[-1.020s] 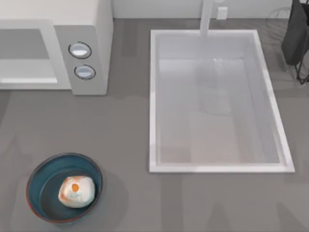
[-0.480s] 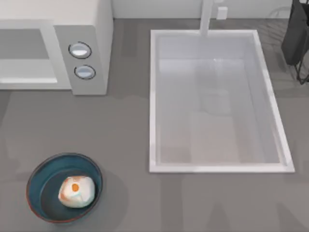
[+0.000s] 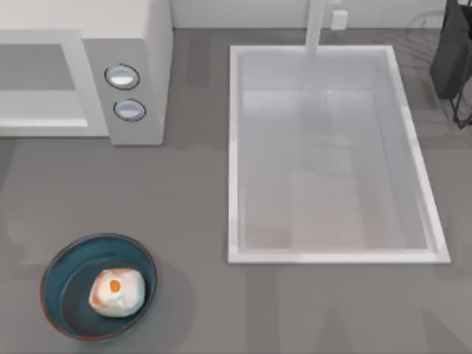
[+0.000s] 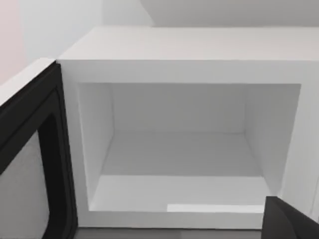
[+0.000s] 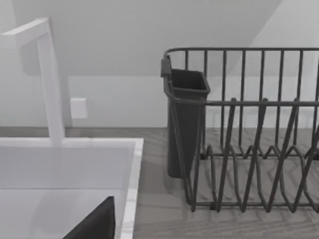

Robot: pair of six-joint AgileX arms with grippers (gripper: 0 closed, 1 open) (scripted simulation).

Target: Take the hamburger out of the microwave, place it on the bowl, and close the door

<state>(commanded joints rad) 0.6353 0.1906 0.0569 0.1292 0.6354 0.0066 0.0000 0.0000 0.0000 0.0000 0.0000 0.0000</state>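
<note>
The hamburger (image 3: pixel 116 291), a small cream lump with an orange spot, lies inside the blue-teal bowl (image 3: pixel 136 251) at the table's front left. At the back left stands the white microwave (image 3: pixel 140 44) with two round knobs (image 3: pixel 122 76). In the left wrist view the microwave (image 4: pixel 189 45) faces me with its cavity bare, and the door (image 4: pixel 30 164) stands swung open beside it, showing a dark inner frame and pale window. A dark corner of my left gripper (image 4: pixel 291 221) sits in front of the cavity. A dark corner of my right gripper (image 5: pixel 94 224) hangs over the sink.
A big white sink (image 3: pixel 332 257) with a faucet (image 3: pixel 316 26) fills the table's middle and right. A dark wire dish rack (image 5: pixel 249 134) with a cutlery cup (image 5: pixel 187 124) stands at the back right. Grey countertop lies between bowl, microwave and sink.
</note>
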